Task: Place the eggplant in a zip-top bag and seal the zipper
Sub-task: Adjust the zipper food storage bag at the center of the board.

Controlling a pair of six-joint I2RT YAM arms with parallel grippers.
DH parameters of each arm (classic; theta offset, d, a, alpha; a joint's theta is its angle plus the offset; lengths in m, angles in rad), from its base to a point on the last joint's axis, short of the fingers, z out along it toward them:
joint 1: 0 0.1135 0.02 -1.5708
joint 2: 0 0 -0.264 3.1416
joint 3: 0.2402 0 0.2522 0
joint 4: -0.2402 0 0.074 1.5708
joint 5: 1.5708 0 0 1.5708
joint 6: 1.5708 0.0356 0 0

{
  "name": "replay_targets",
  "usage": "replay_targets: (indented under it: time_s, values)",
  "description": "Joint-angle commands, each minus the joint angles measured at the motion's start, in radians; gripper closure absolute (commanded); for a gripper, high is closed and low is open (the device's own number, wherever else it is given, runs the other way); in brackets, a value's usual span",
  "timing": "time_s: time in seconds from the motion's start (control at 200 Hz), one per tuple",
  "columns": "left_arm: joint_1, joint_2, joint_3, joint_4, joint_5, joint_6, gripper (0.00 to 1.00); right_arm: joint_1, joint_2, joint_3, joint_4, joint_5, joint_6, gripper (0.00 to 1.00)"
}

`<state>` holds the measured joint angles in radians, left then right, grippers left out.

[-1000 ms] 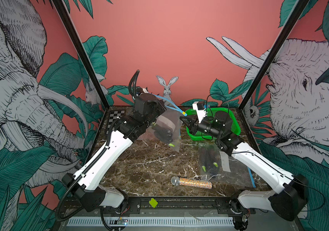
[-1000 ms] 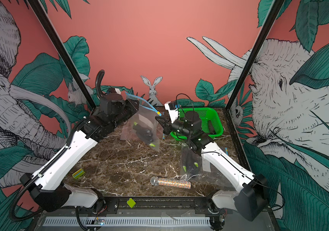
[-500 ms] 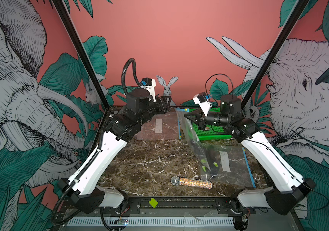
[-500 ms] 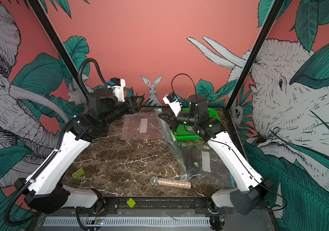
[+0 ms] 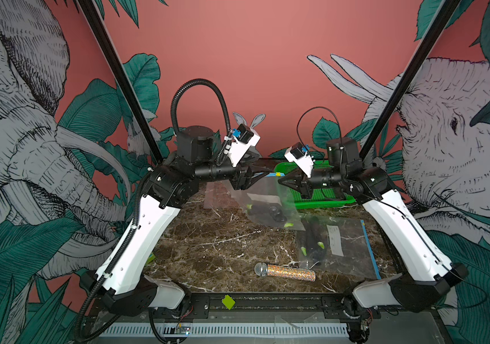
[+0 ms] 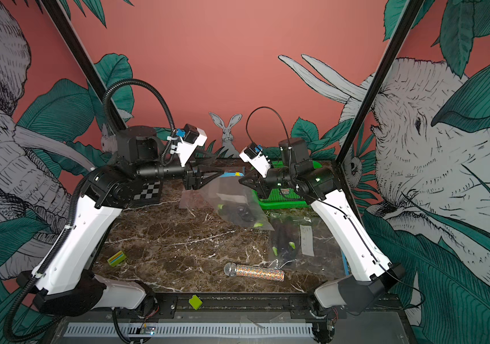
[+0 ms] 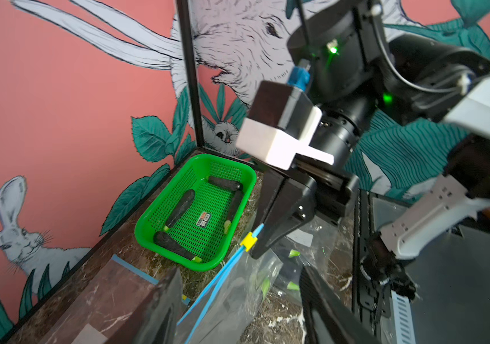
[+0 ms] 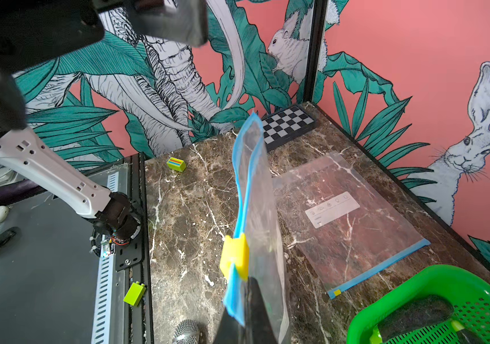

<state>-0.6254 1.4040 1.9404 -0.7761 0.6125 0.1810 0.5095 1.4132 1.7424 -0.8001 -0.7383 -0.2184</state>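
A clear zip-top bag (image 5: 263, 193) (image 6: 232, 193) with a blue zipper strip hangs above the back of the table. Dark eggplants (image 5: 264, 210) (image 6: 239, 213) with green tips lie in its bottom. My right gripper (image 5: 280, 180) (image 6: 240, 180) (image 8: 249, 286) is shut on the bag's top corner, just behind the yellow slider (image 8: 235, 256) (image 7: 249, 241). My left gripper (image 5: 269, 174) (image 6: 221, 172) (image 7: 239, 275) faces it, open. In the left wrist view the zipper strip (image 7: 208, 295) runs between the wide-apart jaws without touching them.
A green basket (image 5: 321, 204) (image 7: 145, 226) (image 8: 386, 306) at the back right holds several eggplants. A second bag (image 5: 345, 247) with eggplants lies front right, and an empty bag (image 5: 217, 196) (image 8: 348, 214) lies flat at the back. Also present: a glitter microphone (image 5: 285, 271), a checkerboard (image 6: 148, 192) and a striped block (image 6: 116, 258).
Both arms have lifted. My left gripper opened and let go of the bag, which now hangs from the right gripper. The open left jaws then came in around the zipper edge.
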Motion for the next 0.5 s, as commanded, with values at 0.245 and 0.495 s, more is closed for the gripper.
replay_targets:
  time_s: [0.245, 0.495]
  values:
    - [0.006, 0.217, 0.282, -0.342, 0.249, 0.258, 0.37, -0.005, -0.011, 0.018, -0.002, -0.058, -0.006, 1.0]
    - [0.005, 0.265, 0.299, -0.377, 0.275, 0.286, 0.45, -0.005, -0.008, 0.027, 0.003, -0.08, -0.002, 1.0]
